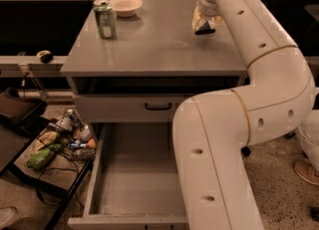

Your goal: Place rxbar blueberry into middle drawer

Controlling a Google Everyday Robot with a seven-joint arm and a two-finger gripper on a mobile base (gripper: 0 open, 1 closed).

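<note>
Tool point(205, 25) at cabinet top point(159, 47) (far right)

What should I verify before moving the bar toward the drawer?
1. Middle drawer pulled out: ok, it stands open below the closed drawer front.
2. Pincer over the drawer: not ok, it hangs over the far right of the cabinet top.
3. rxbar blueberry in the grasp: cannot tell, only a small dark shape shows at the pincer's tip.
4. Green can and bowl out of the way: ok, both stand at the top's far left, apart from the pincer.
5. Drawer's right side free: cannot tell, the arm hides it.
</note>
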